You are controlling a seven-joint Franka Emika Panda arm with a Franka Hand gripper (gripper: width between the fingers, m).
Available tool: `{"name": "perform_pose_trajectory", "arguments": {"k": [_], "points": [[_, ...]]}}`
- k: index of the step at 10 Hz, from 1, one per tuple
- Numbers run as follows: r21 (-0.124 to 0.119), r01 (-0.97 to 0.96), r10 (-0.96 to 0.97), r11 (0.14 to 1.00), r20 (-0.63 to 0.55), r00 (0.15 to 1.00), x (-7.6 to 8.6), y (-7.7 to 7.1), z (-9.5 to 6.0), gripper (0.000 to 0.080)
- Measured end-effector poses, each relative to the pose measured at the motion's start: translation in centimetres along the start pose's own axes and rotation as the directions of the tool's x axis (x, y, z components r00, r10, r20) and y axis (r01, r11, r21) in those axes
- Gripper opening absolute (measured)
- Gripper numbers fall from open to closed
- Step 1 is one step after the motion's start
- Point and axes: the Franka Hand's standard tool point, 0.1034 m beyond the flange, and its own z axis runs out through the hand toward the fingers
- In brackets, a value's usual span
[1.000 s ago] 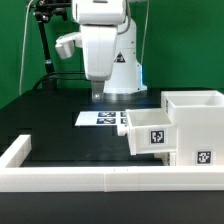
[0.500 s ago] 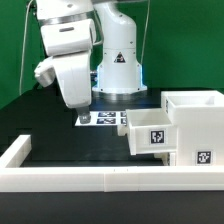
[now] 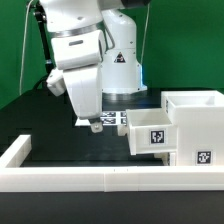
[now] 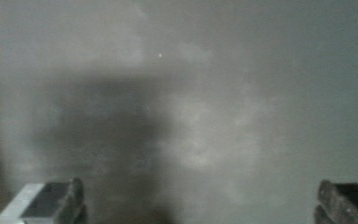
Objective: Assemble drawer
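Observation:
The white drawer shell stands at the exterior view's right, its top compartment open. One white tray with a square tag sticks partly out of the shell toward the exterior view's left. Another tag shows low on the shell's front. My gripper hangs just above the table by the marker board's left end, well apart from the tray. In the wrist view the gripper is open and empty, with its fingers wide apart over bare dark table.
The marker board lies flat behind the tray. A long low white rail runs along the front, with a short arm at the exterior view's left. The robot base stands at the back.
The arm has moved down a little. The gripper now hangs low by the marker board. The drawer parts have not moved.

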Motion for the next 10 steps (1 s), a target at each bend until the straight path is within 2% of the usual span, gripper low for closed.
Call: {"name": "perform_pose_trajectory", "arguments": {"k": [3,10], "points": [[-0.003,-0.086,0.086,0.996,-0.005,0.996,2.7,0.8,0.1,0.0649],[-0.002,-0.115,0.115,0.993,-0.006,0.993,2.5,0.7,0.1,0.0649]]}}
